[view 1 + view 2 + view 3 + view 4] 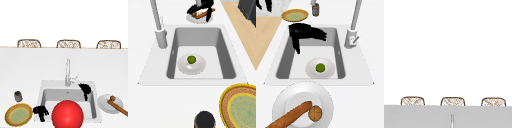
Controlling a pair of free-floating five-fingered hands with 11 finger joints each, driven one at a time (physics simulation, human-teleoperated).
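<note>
The right hand [85, 88] hangs above the back right corner of the sink [45, 86], its fingers [86, 97] hanging loosely downward, released and holding nothing. In the left side view this hand [200, 8] shows beyond the far end of the basin, in front of the white plate [190, 18] on the desk [25, 65]. That white plate carries a long brown baguette [289, 116] and a small round bun [315, 113] lying against each other, and it sits just to the right of the sink. The left hand [40, 111] floats over the front left edge of the sink, beside the yellow-rimmed plate [18, 115]; its fingers [42, 117] droop, relaxed, and grasp nothing. On the sink floor lies a white dish [191, 64] with a green lime [191, 59] on it, well apart from the fingers of both hands and below them. A large red ball [67, 114] stands in the foreground of the front view, covering the front part of the basin. A dark jar [18, 96] stands on the desk behind the yellow-rimmed plate. The faucet [67, 72] rises at the back rim of the sink, and three wicker chair backs [68, 44] show beyond the desk.
</note>
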